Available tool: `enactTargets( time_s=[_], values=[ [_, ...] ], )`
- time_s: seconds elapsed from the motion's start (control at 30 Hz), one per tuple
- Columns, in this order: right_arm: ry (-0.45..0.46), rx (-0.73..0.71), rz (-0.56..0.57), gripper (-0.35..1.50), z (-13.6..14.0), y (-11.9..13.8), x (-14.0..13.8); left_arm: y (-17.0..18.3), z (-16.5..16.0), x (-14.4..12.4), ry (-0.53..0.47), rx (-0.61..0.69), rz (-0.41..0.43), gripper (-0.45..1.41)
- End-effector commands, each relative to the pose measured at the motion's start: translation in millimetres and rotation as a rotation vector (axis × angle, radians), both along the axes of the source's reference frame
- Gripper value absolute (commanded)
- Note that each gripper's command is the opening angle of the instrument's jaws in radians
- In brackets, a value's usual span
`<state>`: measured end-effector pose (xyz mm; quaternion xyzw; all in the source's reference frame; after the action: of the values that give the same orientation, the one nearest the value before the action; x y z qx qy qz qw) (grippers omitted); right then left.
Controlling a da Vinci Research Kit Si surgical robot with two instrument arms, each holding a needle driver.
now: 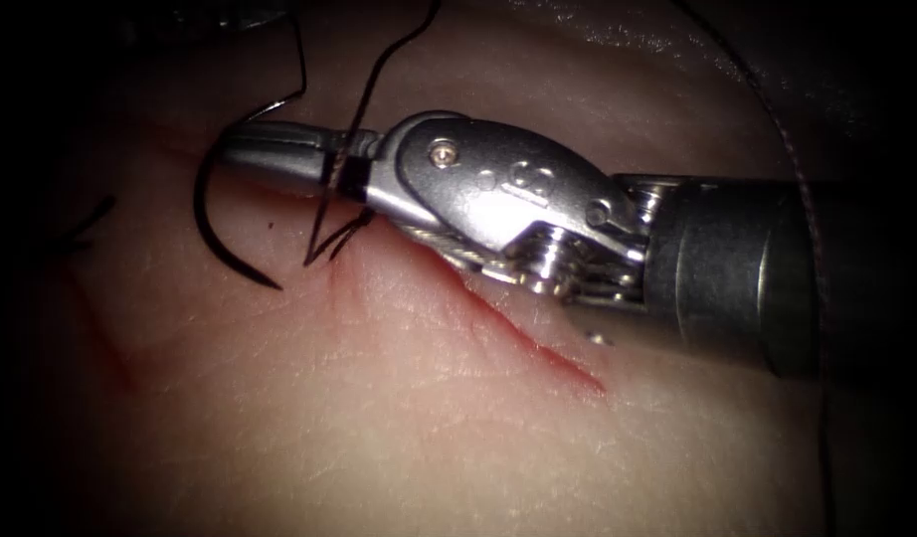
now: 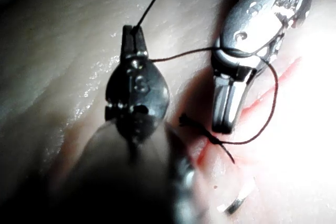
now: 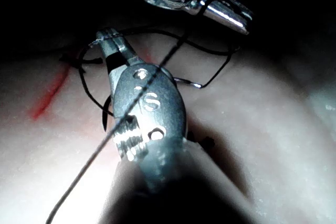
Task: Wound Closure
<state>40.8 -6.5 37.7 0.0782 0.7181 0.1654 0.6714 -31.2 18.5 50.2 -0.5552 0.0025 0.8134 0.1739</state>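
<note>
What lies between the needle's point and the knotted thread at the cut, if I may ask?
Bare tissue, in the endoscope view; the needle, held by neither tool, curves left of the cut.

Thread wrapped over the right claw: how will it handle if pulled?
Likely limp: the thread drapes round the right claw in loose curves. Probably light and slippery on steel, so wraps may slide. Neither claw grips the needle, which rests on the tissue; left claw holds thread.

The dark curved steel needle (image 1: 212, 214) rests on the pale pink pork-belly tissue (image 1: 379, 418) – its point down, left of the red-edged cut (image 1: 523, 338). Thin dark thread (image 1: 374, 75) trails upward, knotted at the cut's upper end.
</note>
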Motion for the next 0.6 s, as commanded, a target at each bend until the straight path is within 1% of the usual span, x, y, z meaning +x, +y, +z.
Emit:
enactTargets(
  time_s=[0.03, 0.13, 0.3, 0.47, 0.5, 0.6],
  values=[
    [0.008, -0.011, 0.004, -0.35, -0.2, 0.1, 0.9, -0.6, 1.4, -0.5, 0.016, 0.003, -0.008, -0.45],
    [0.013, -0.02, 0.014, -0.35, -0.4, 0.2, 0.8, -1.7, 2.7, -0.2, 0.027, 0.009, -0.025, -0.45],
    [-0.018, -0.028, 0.085, -0.35, -0.6, 0.2, 0.4, -3.2, 4.0, 0.6, 0.029, 0.015, -0.031, -0.45],
    [-0.074, -0.033, 0.171, -0.35, -0.7, 0.2, -0.3, -3.9, 4.0, 1.6, 0.028, 0.028, -0.044, -0.45],
    [-0.094, -0.033, 0.203, -0.35, -0.6, 0.3, -0.7, -4.0, 3.8, 1.9, 0.028, 0.031, -0.045, -0.45],
    [-0.129, -0.033, 0.257, -0.35, -0.5, 0.5, -1.3, -4.3, 3.5, 2.0, 0.025, 0.039, -0.045, -0.45]
  ],
)
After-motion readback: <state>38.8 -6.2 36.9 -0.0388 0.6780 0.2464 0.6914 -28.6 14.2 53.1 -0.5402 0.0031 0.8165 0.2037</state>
